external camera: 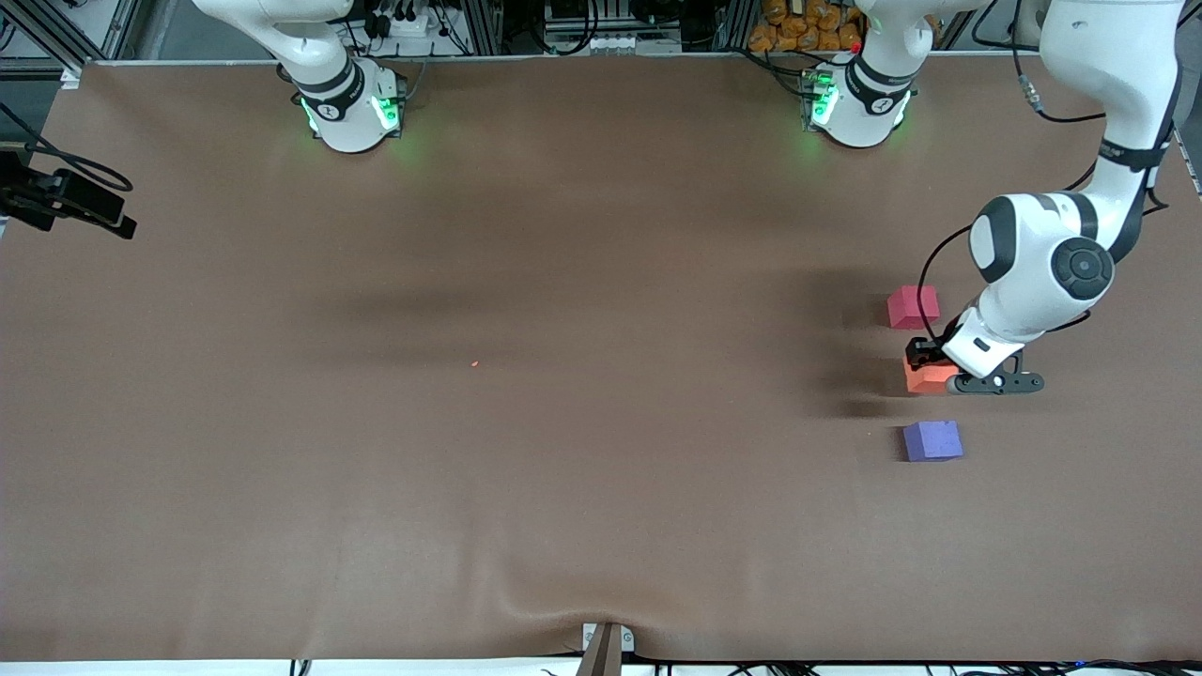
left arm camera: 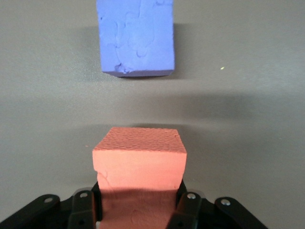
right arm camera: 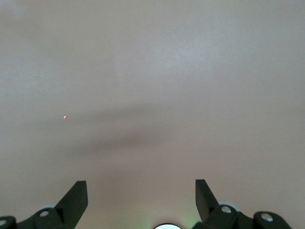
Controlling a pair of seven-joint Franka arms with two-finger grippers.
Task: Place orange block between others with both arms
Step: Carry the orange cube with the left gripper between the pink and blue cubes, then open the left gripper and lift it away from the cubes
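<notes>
The orange block (external camera: 924, 377) is low at the table, in line between the pinkish-red cube (external camera: 913, 306) and the purple-blue cube (external camera: 932, 439), with a gap to each. My left gripper (external camera: 926, 364) is shut on the orange block (left arm camera: 139, 160), its fingers (left arm camera: 189, 208) pressed against two opposite sides. The purple-blue cube (left arm camera: 136, 36) lies a short way ahead of it in the left wrist view. My right gripper (right arm camera: 140, 188) hangs open over bare table near its base, holding nothing. It is at the left edge of the front view.
The brown table mat (external camera: 563, 451) stretches wide toward the right arm's end. A tiny red speck (external camera: 474, 363) lies near the middle. My black right gripper juts in at the right arm's end of the table.
</notes>
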